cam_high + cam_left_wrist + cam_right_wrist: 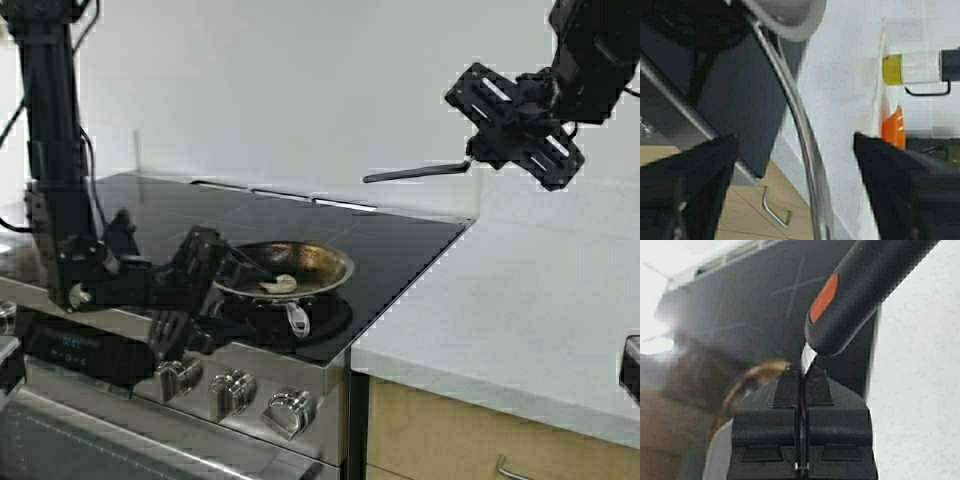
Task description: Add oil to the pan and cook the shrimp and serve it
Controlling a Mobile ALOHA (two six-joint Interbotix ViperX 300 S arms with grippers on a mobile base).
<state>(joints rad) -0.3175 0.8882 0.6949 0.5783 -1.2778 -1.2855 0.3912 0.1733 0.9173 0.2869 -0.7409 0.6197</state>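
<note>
From the high view, the pan [290, 268] sat on the black stovetop [380, 235] with the shrimp [279, 284] lying inside it. The left gripper [205, 275] reached low to the pan's near side, likely to steady it, while the right gripper [500, 125] hung high above the desk [520, 300], carrying a spatula [415, 173] clear of the heat.

In the left wrist view, its fingers [687, 180] stood wide apart around the pan handle [800, 145], not touching; the oil [892, 69] waited far off.

The right wrist view showed its fingers [785, 395] pinched narrowly shut on the spatula's metal shank.
</note>
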